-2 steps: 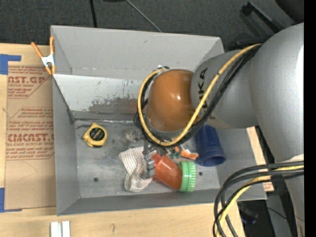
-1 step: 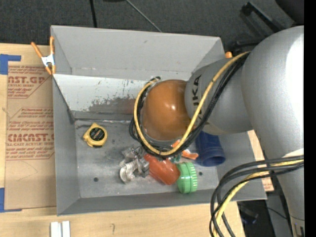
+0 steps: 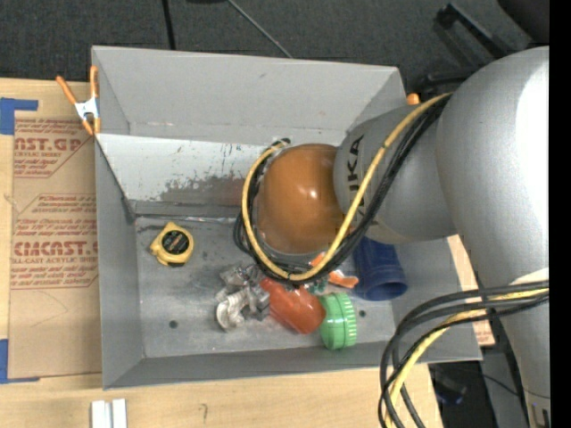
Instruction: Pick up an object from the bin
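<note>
Fingers are tucked under the domed orange wrist cover [image 3: 299,208], so can't tell if they're apart. At its 6 o'clock: red rounded plastic piece [image 3: 294,308], green ribbed cap [image 3: 339,321], silvery metal bits [image 3: 237,300]. I'd come straight down on just one.

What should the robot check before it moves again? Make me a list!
1. Arm is over the bin: ok, its orange wrist cover hangs above the bin's floor.
2. Things close by to pick: ok, a red-orange lump, a green ribbed cap and a crumpled silver piece lie heaped by the cover's lower edge.
3. What lies straight under the cover: cannot tell, the cover hides it.
4. Blue tube clear of the arm: cannot tell, it lies right beside it.
5. Yellow tape measure out of the way: ok, alone on the left.
</note>
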Motion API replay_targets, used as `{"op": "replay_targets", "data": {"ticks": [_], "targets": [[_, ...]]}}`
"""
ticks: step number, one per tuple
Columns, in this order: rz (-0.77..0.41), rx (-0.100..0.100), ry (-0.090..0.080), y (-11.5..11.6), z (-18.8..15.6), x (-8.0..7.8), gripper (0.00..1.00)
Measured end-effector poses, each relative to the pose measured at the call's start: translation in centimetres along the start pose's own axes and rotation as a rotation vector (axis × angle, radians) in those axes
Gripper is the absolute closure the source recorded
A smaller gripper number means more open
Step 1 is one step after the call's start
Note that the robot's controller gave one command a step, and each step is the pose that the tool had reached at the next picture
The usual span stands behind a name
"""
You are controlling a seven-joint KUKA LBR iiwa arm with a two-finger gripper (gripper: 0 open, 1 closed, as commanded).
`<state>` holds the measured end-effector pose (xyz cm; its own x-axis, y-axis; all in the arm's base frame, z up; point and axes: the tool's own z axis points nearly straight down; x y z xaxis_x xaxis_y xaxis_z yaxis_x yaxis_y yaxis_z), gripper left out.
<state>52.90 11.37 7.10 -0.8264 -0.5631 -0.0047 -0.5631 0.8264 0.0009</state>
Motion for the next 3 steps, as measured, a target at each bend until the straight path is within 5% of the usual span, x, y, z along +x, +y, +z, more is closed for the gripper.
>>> {"op": "replay_targets", "data": {"ticks": [1, 2, 3], "targets": [[-0.021, 0.0, 0.002, -1.3, -9.7, -2.7, 1.0], [-0.021, 0.0, 0.002, -1.3, -9.7, -2.7, 1.0], [0.003, 0.001, 0.001, -1.8, -16.5, -2.4, 1.0]]}}
